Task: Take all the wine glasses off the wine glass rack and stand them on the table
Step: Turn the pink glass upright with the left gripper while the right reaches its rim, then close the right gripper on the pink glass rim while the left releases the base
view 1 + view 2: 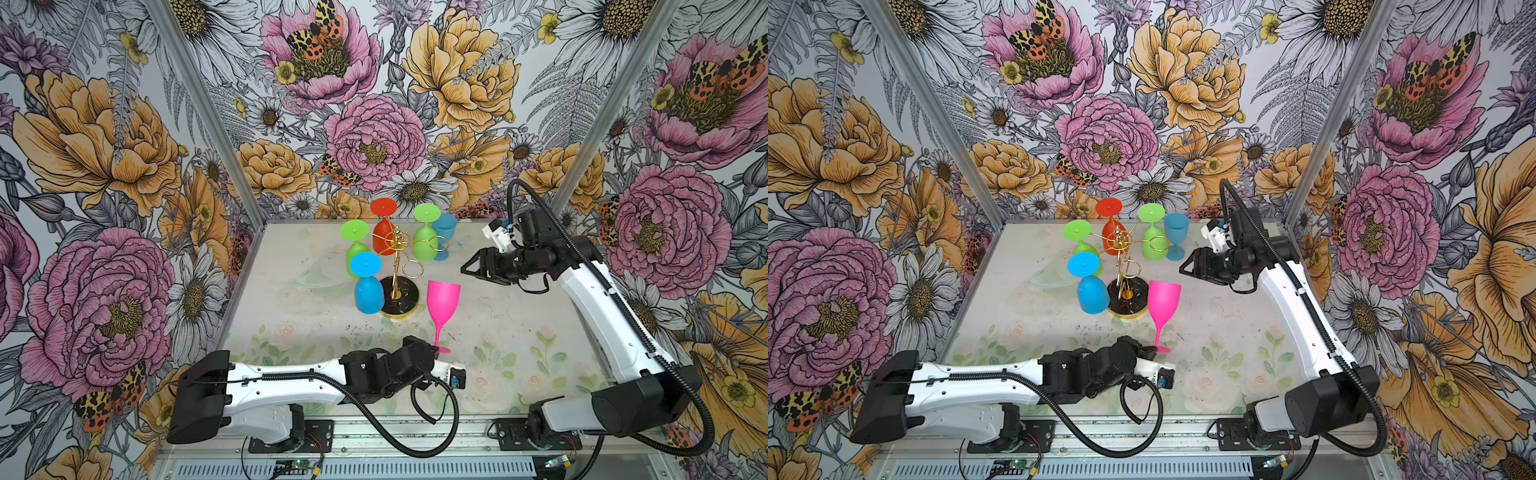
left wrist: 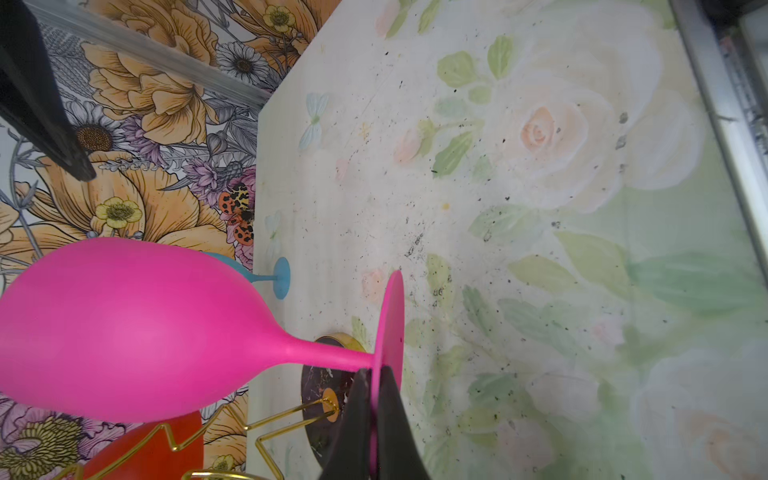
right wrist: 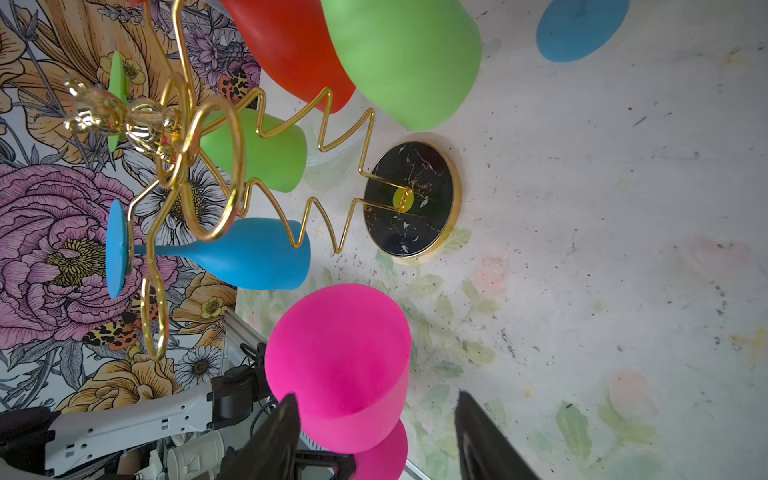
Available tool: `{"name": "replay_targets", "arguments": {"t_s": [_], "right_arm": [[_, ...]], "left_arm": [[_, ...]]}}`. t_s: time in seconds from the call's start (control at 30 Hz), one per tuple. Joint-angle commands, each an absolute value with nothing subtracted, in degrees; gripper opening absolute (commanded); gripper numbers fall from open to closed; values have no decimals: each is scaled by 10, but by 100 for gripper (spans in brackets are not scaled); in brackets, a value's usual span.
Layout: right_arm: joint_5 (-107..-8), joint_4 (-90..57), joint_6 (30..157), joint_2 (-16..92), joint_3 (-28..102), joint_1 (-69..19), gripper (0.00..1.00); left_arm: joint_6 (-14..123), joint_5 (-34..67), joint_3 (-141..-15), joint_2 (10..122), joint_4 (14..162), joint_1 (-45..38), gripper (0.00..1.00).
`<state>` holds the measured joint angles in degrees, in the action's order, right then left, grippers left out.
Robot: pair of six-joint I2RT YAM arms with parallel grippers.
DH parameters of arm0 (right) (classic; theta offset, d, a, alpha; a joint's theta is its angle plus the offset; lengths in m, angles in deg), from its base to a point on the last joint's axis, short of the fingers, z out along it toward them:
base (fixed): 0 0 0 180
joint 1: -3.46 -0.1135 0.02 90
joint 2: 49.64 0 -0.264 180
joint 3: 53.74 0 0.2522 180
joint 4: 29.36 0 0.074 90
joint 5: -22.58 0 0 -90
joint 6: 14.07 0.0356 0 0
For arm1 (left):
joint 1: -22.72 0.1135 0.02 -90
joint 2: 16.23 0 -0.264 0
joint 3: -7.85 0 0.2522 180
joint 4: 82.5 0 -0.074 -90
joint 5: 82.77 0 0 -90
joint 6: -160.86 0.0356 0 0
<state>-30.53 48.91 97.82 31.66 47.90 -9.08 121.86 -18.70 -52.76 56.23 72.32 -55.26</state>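
One wine glass rack (image 1: 409,300) — six glasses: two blue (image 1: 368,295) (image 1: 444,228), two green (image 1: 426,245) (image 1: 354,230), one red (image 1: 383,237), one pink glass (image 1: 443,297).

Pink wine glass (image 1: 443,297) upright, off gold wire rack (image 1: 407,299), beside base.

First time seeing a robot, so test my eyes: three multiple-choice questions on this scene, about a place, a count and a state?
1. Where is the pink glass?
A. hanging upside down
B. lying flat
C. bowl up, beside the wine glass rack

2. How many glasses hang on the rack?
A. two
B. four
C. six

3. The left gripper is:
A. shut on the pink glass's foot
B. wide open
C. out of sight

C: its bowl faces up near the base.
B: red glass, green glasses, blue glass hang.
A: fingers pinch the foot.
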Motion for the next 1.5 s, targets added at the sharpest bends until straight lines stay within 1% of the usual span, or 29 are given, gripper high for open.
{"name": "replay_targets", "arguments": {"t_s": [0.0, 0.13, 0.27, 0.47, 0.83, 0.97, 1.1, 1.17, 1.23, 1.3, 1.4, 1.47], "right_arm": [[-278, 492, 969, 334, 498, -105, 59], [-277, 493, 966, 348, 507, -121, 57], [-274, 493, 964, 354, 508, -123, 52], [-260, 493, 958, 358, 503, -125, 38], [-260, 494, 946, 358, 490, -125, 8], [-268, 494, 942, 354, 494, -125, 1], [-276, 494, 940, 350, 494, -125, 0], [-283, 493, 939, 348, 494, -125, 0], [-298, 494, 938, 345, 497, -125, 0], [-323, 494, 936, 343, 501, -124, 0], [-361, 493, 934, 340, 507, -123, 0], [-387, 492, 933, 340, 510, -124, 0]], "left_arm": [[1297, -242, -513, 544, 784, -558, 0], [1336, -266, -499, 540, 800, -561, 0], [1346, -278, -494, 533, 813, -564, 0], [1377, -307, -482, 540, 833, -566, 0], [1392, -329, -473, 544, 862, -570, 0], [1379, -327, -467, 543, 860, -571, 9], [1359, -314, -460, 533, 860, -570, 17], [1348, -310, -457, 528, 856, -571, 23], [1334, -304, -457, 523, 847, -571, 32], [1315, -294, -455, 515, 835, -572, 44], [1282, -282, -452, 500, 822, -572, 57], [1255, -278, -452, 491, 817, -573, 63]]}}
